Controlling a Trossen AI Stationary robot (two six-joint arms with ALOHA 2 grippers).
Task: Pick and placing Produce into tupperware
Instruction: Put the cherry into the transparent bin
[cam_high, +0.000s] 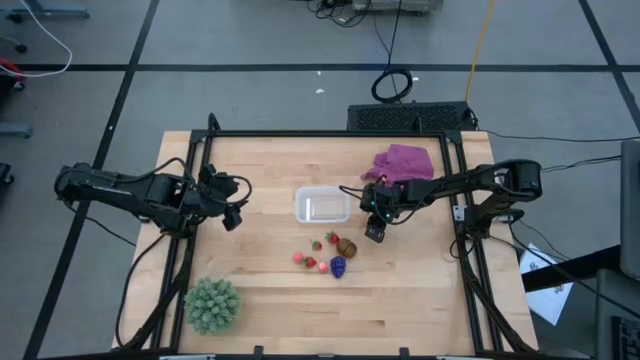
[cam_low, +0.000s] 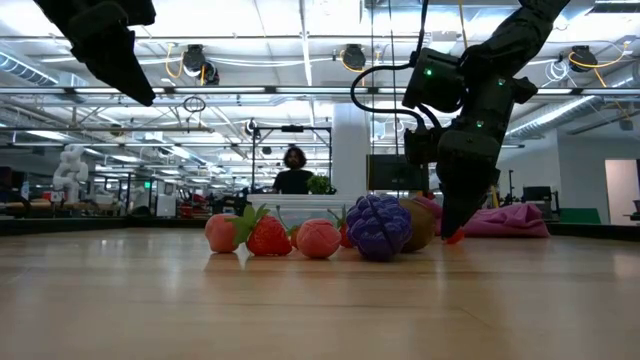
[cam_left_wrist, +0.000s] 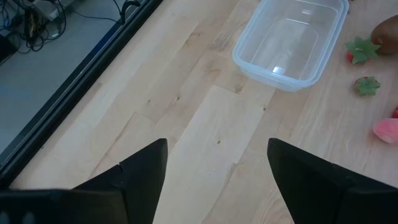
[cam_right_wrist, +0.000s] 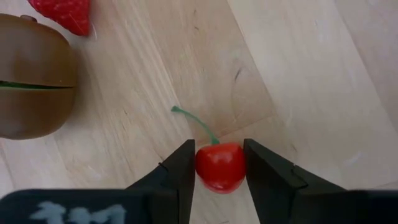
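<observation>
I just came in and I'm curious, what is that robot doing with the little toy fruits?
The right end effector is down at the table, closed around a small red cherry beside the brown round piece. The clear tupperware is empty, and the other fruits lie on the wood near it. The left end effector waits open off to the side.

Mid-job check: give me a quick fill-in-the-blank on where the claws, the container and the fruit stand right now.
1. The right claw is shut on a small red ____ with a green stem.
2. The clear container holds ____ fruit pieces.
3. The left claw hangs with fingers ____, gripping nothing.
4. The brown round fruit lies on the ____, not in the container.

Missing words: cherry; no; open; table
</observation>
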